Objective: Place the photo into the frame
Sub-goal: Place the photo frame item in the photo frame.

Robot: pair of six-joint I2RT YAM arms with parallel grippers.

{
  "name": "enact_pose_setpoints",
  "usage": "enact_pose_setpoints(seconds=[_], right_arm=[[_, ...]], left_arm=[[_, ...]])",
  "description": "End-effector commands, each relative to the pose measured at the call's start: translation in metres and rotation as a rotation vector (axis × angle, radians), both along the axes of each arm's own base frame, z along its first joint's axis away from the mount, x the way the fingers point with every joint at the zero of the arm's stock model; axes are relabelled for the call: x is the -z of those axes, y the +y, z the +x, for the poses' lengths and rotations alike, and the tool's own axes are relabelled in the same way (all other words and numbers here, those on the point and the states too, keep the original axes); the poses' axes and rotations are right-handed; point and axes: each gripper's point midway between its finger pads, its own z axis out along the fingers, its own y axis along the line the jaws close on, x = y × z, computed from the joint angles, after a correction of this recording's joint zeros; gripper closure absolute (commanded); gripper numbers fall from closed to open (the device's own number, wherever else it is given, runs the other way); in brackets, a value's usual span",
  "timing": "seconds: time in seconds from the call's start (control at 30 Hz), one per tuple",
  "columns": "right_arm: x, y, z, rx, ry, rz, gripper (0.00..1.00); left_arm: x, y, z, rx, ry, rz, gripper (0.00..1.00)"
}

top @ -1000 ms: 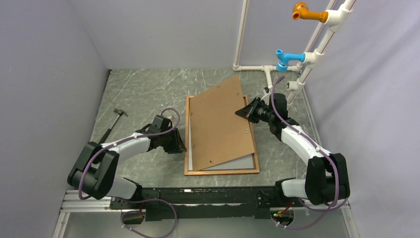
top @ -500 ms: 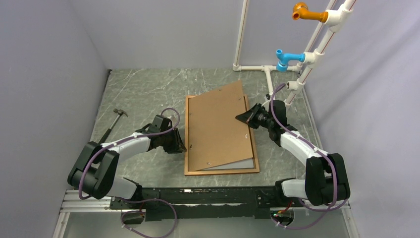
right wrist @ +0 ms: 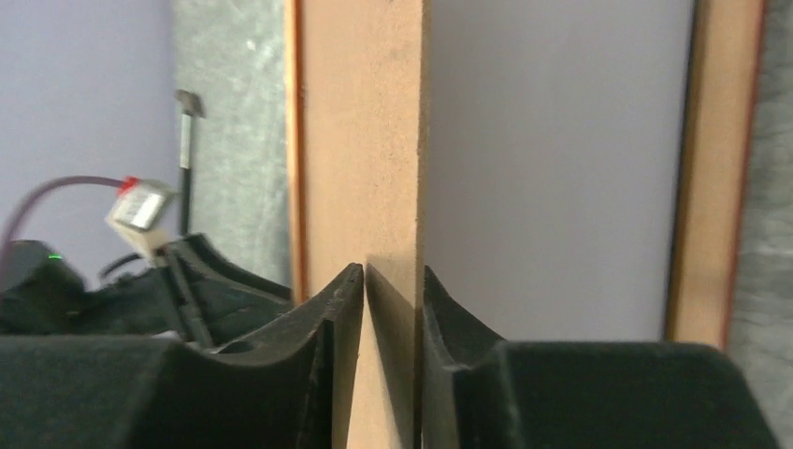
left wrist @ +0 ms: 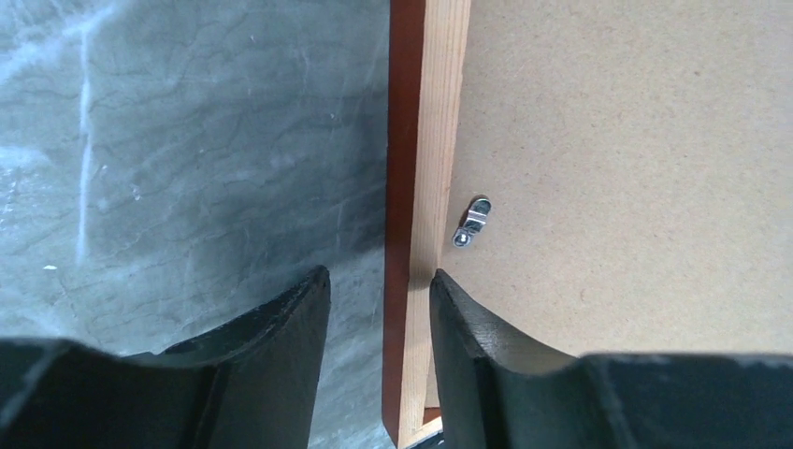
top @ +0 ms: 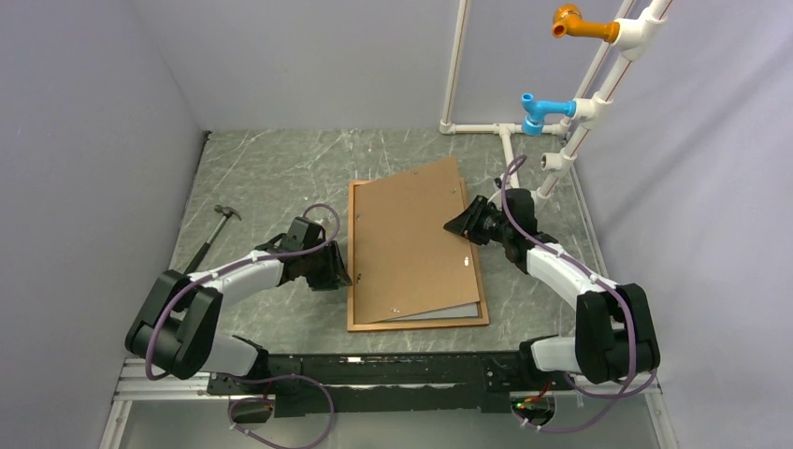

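Left pincer (left wrist: pixel 379 273) spread astride thin reddish-brown wooden frame (left wrist: pixel 416 140)'s rail. Right pincer (right wrist: pixel 393 269) flanks flat brown backing board (right wrist: pixel 360 140)'s edge; grip unclear. White-backed photo (right wrist: pixel 561 159) lies beneath.

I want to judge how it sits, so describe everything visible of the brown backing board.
The backing board is a thin, plain brown rectangle, fibreboard by its look, with small metal tabs near its edges. It lies askew over the frame, its far right corner jutting past the frame's far rail, and the photo shows its pale back at the near right. The right gripper straddles its right edge, slim gaps at both fingers; the left gripper straddles the frame rail at its left edge.
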Motion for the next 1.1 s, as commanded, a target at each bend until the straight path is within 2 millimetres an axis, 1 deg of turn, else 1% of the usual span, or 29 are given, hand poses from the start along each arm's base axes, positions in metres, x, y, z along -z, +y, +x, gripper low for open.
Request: enact_pose_setpoints(seconds=[0.0,0.1,0.17,0.3,0.4,0.5,0.67,0.8,0.83,0.93,1.07], right_arm=[[0.022,-0.001,-0.009,-0.078,0.013,-0.137,0.66],[0.027,0.001,-0.010,-0.099,0.014,-0.162,0.58],[0.029,0.004,-0.009,-0.118,0.009,-0.175,0.54],[0.042,0.007,-0.014,-0.141,0.044,-0.226,0.45],[0.047,0.010,-0.017,-0.154,0.053,-0.264,0.38],[0.051,0.013,-0.019,-0.164,0.054,-0.299,0.29],[0.051,0.014,-0.020,-0.166,0.049,-0.355,0.13],[0.050,0.015,-0.022,-0.163,0.036,-0.410,0.03],[0.049,0.015,-0.022,-0.162,0.034,-0.425,0.01],[0.048,0.015,-0.024,-0.162,0.031,-0.464,0.00],[0.051,0.012,-0.025,-0.154,0.041,-0.513,0.00]], left_arm=[[-0.006,0.009,0.004,-0.003,-0.047,0.056,0.50],[-0.010,0.008,0.005,-0.001,-0.057,0.052,0.45],[-0.011,0.008,0.006,0.004,-0.065,0.047,0.45],[-0.015,0.006,0.006,0.012,-0.079,0.044,0.42],[-0.019,0.009,0.006,0.008,-0.089,0.054,0.36],[-0.024,0.012,0.007,-0.005,-0.104,0.066,0.28],[-0.039,0.022,0.010,-0.042,-0.152,0.093,0.16],[-0.059,0.029,0.012,-0.075,-0.217,0.098,0.12],[-0.065,0.030,0.012,-0.083,-0.236,0.096,0.12],[-0.082,0.034,0.013,-0.106,-0.285,0.086,0.07],[-0.096,0.038,0.012,-0.116,-0.321,0.081,0.07]])
